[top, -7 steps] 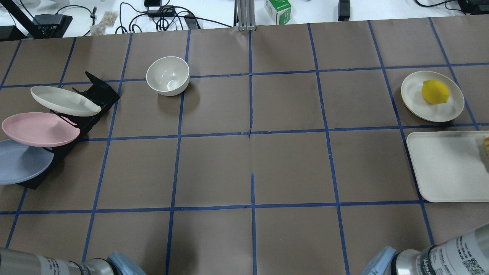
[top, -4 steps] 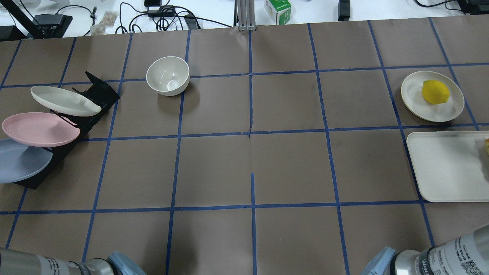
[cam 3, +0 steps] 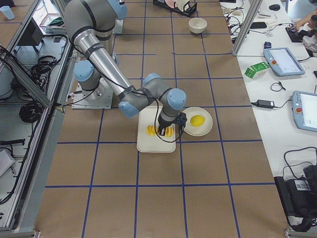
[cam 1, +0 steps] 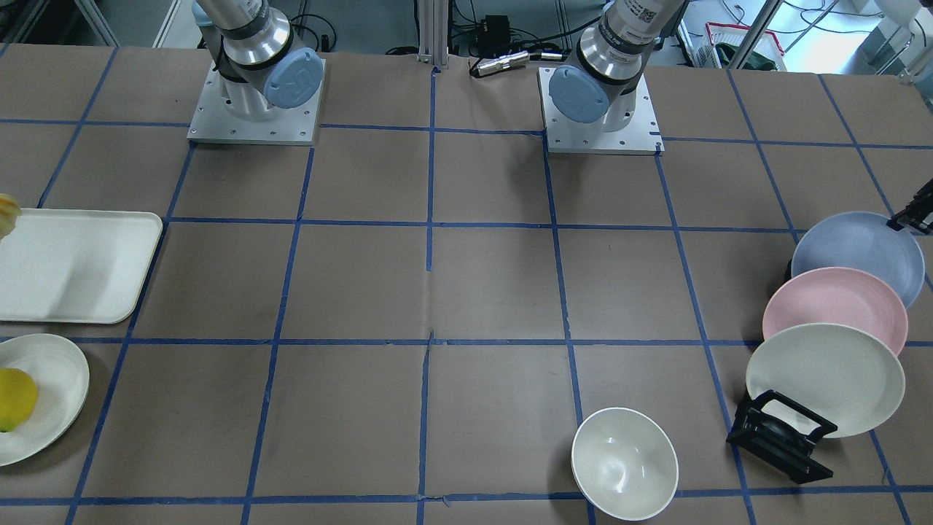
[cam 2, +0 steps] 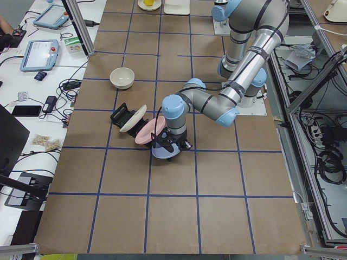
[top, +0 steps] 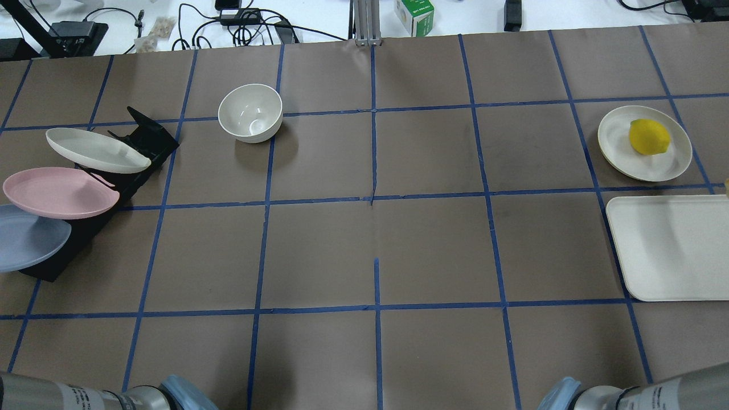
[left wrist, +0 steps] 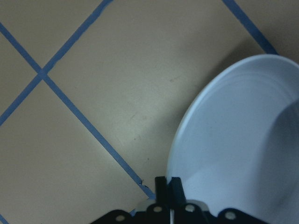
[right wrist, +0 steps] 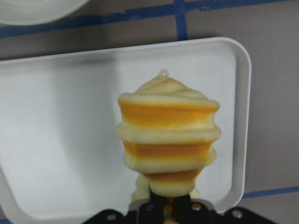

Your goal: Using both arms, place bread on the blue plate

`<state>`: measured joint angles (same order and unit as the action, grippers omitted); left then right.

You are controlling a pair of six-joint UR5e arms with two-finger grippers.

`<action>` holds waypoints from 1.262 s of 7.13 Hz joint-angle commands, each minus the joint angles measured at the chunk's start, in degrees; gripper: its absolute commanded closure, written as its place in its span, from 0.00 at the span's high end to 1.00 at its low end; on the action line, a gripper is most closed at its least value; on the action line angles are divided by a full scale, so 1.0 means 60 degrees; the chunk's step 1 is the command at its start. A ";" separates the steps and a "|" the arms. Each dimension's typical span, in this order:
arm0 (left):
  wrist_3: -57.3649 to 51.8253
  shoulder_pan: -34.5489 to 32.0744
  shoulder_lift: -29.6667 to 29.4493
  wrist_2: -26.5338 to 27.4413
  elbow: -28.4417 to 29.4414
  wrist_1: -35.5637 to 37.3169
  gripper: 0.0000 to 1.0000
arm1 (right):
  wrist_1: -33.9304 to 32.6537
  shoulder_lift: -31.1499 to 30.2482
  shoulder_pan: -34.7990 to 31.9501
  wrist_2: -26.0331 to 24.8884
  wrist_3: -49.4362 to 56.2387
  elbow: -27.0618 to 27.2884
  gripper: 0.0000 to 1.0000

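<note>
- Right jaws pinch the bread point(right wrist: 167, 140) by its middle, holding it above the white tray point(right wrist: 56, 140).
- Left jaws pinch the rim of the blue plate point(left wrist: 233, 149), at the end of the black rack point(top: 145, 142), beside the pink plate point(top: 57, 192).
- Step, as judged: both pickups are under way and nothing is delivered.
- Next: lay the plate flat on the open surface point(top: 376, 239), then bring the bread across onto it.
</note>
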<state>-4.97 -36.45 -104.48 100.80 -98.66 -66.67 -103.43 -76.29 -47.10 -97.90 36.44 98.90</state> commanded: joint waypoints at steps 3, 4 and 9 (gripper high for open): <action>-0.0269 0.0405 0.0187 0.1038 0.1776 -0.1817 0.00 | 0.3085 -0.1610 -0.2647 0.1327 -0.3059 -0.0897 0.00; -0.0589 0.0624 0.0274 0.1056 0.1940 -0.2083 0.00 | 0.3103 -0.1713 -0.3350 0.1317 -0.3680 -0.1029 0.00; -0.2886 0.0164 0.1840 -0.1849 0.1869 -0.4238 0.00 | 0.3147 -0.1963 -0.4966 0.1361 -0.4829 -0.1074 0.00</action>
<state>-17.83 -32.25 -95.77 96.33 -86.98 -89.38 -84.66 -88.02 -75.27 -89.75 7.92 92.38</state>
